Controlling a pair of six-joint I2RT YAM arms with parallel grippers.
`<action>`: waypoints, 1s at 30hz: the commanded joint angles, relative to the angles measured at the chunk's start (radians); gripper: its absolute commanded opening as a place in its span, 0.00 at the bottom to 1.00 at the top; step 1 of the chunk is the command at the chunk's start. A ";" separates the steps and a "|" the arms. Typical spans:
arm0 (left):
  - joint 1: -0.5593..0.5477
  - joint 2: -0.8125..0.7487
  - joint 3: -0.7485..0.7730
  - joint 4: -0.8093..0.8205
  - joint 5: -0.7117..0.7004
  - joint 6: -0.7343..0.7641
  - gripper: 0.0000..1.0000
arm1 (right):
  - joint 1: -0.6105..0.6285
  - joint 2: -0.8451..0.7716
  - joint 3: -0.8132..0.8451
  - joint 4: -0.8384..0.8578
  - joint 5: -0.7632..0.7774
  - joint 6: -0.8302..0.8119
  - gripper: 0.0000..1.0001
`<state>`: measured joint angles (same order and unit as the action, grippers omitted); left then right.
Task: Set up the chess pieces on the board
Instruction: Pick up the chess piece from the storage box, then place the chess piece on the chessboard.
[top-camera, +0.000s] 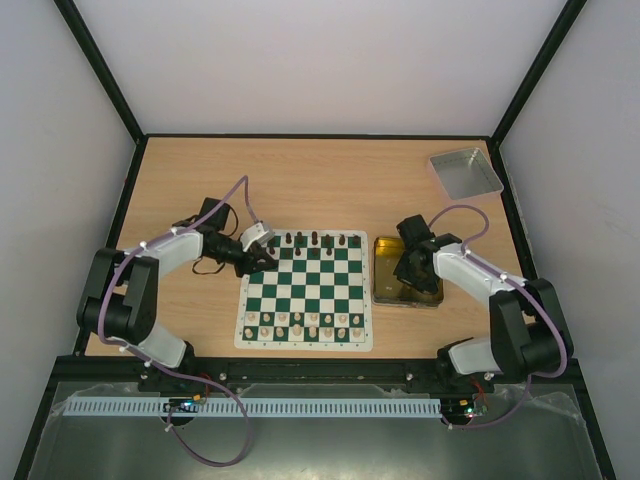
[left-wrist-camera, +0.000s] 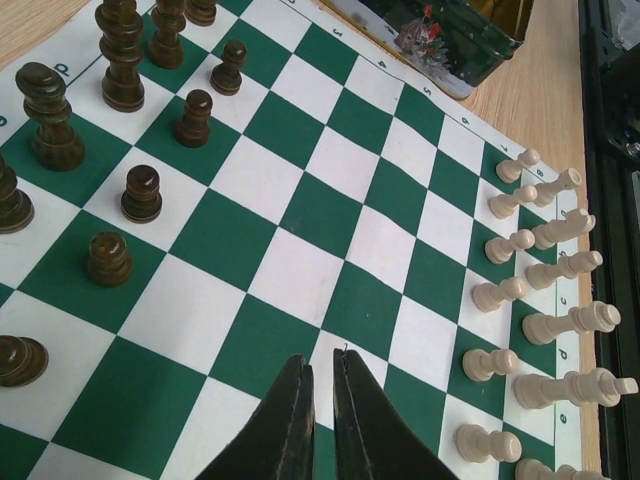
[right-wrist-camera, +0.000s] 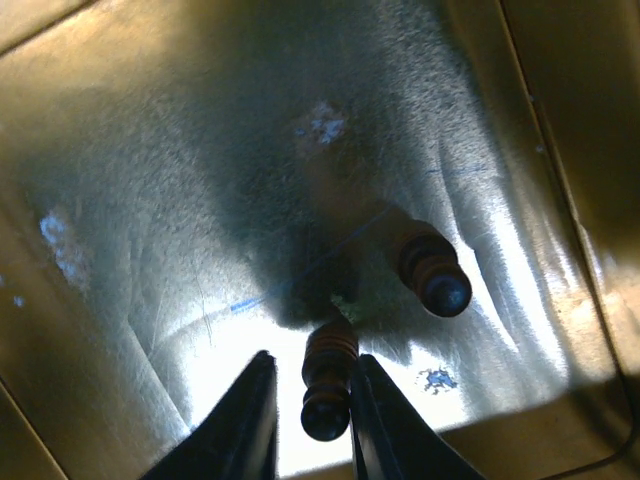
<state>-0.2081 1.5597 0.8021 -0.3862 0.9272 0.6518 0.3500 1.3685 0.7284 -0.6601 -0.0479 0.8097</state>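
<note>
Probably light and slick, the small dark wooden chess piece between the parted jaws of the right gripper wants pinching at its waist, while the left gripper holds its jaws together.

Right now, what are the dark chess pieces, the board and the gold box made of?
The dark chess pieces look like turned wood, stained brown and glossy: light glints on them. The gold tin looks like thin metal: shiny, scuffed floor. The board seems a flat printed mat, maybe vinyl.
</note>
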 joint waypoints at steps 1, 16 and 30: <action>-0.002 0.020 0.028 -0.024 0.033 0.035 0.09 | -0.013 0.018 -0.014 0.027 0.007 -0.012 0.15; -0.005 0.036 0.040 -0.040 0.035 0.045 0.09 | 0.025 -0.016 0.184 -0.096 0.078 -0.051 0.02; -0.004 0.043 0.044 -0.043 0.031 0.045 0.09 | 0.310 0.299 0.541 -0.116 0.114 -0.073 0.02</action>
<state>-0.2092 1.5970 0.8204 -0.4141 0.9348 0.6708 0.6178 1.5833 1.1900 -0.7341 0.0360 0.7628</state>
